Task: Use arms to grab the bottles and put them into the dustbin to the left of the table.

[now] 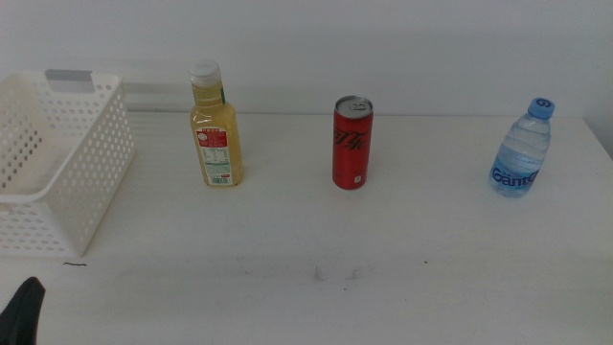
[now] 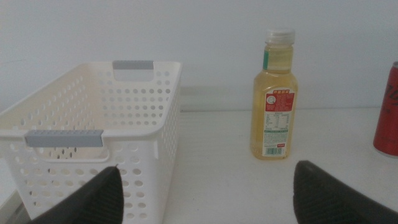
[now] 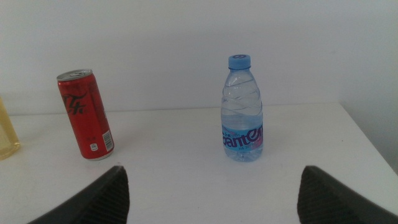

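Observation:
Three bottles stand upright in a row across the table [image 1: 316,230]: a yellow juice bottle [image 1: 215,129] with a white cap, a slim red can [image 1: 351,144] and a clear water bottle [image 1: 522,149] with a blue cap. The white perforated dustbin [image 1: 96,182] sits at the far left with nothing showing inside it. My left gripper [image 2: 208,196] is open, raised at the near left, facing the dustbin [image 2: 137,99] and the juice bottle [image 2: 273,99]. Only its dark tip [image 1: 24,311] shows in the middle view. My right gripper [image 3: 214,196] is open, facing the water bottle [image 3: 241,112] and can [image 3: 87,115], well short of both.
A white wall runs behind the table. The table's right edge lies just beyond the water bottle. Faint scuff marks [image 1: 330,273] dot the near middle of the tabletop. Wide gaps separate the three bottles.

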Controlling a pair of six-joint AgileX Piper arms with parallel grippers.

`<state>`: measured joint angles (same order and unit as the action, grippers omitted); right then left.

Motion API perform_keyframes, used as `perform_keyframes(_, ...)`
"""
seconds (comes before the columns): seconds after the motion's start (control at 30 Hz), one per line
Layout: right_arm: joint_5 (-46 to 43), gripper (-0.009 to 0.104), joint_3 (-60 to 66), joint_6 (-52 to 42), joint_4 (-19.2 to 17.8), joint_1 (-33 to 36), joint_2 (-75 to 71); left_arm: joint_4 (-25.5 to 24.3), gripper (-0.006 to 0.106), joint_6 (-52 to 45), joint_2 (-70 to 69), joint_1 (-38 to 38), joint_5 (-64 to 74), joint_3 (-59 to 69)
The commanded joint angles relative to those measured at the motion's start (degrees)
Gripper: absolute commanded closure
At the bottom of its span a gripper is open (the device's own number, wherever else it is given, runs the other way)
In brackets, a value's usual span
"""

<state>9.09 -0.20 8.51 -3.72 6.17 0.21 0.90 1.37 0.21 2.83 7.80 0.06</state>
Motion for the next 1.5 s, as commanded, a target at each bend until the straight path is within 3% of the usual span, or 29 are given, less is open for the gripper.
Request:
perform_keyframes(0.0, 0.0, 0.004, 0.2, -0.6, -0.4, -0.5, -0.2, -0.1, 0.007, 0.1, -0.2, 0.2, -0.8, -0.1)
perform_keyframes(0.5, 0.0, 0.004, 0.2, -0.6, -0.4, -0.5, -0.2, 0.0, 0.007, 0.1, 4.2, 2.4, -5.1, -0.1)
perform_keyframes(0.87, 0.0, 0.004, 0.2, -0.6, -0.4, -0.5, -0.2, 2.3, 0.007, 0.1, 53.2, 16.2, -52.3, -0.1)
perform_keyframes(1.03, 0.0, 0.004, 0.2, -0.6, -0.4, -0.5, -0.2, -1.7, 0.007, 0.5, 71.2, 18.4, -64.8, -2.3)
perform_keyframes(1.33, 0.0, 0.004, 0.2, -0.6, -0.4, -0.5, -0.2, -15.5, 0.007, 7.2, 89.4, 18.9, -65.1, -19.3)
perform_keyframes(1.47, 0.0, 0.004, 0.2, -0.6, -0.4, -0.5, -0.2, -13.6, 0.007, 9.0, 94.1, 23.1, -63.1, -25.5)
